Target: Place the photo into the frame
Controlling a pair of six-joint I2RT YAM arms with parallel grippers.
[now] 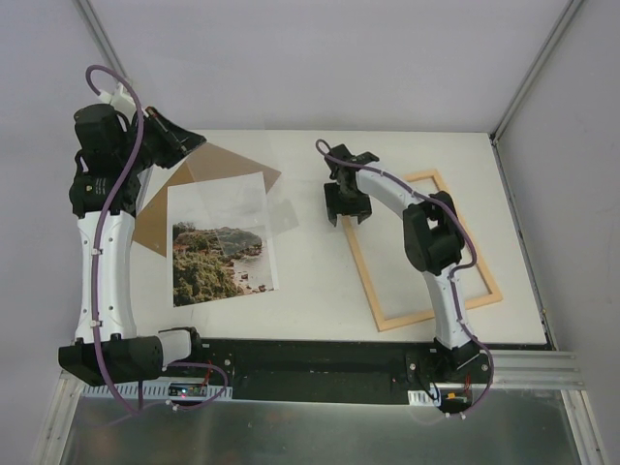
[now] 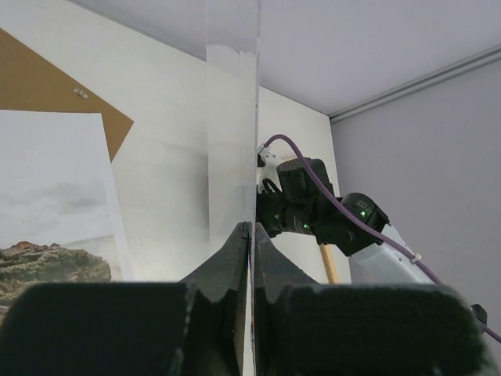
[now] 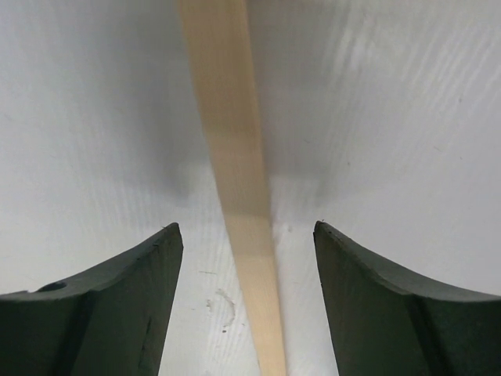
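Note:
The photo (image 1: 221, 242), a coastal cliff print, lies face up at the left, partly over a brown backing board (image 1: 218, 165). My left gripper (image 2: 251, 227) is shut on the edge of a thin clear pane (image 2: 233, 117), which is held tilted above the photo (image 2: 55, 180). The light wood frame (image 1: 421, 252) lies flat on the right with no pane in it. My right gripper (image 1: 346, 215) hangs open over the frame's left rail. In the right wrist view its jaws (image 3: 246, 235) straddle one frame rail (image 3: 235, 180) without touching it.
The white table (image 1: 310, 281) ends at a black strip along the near edge, where both arm bases sit. Grey walls close in the back and right. The right arm (image 2: 313, 207) shows behind the pane in the left wrist view.

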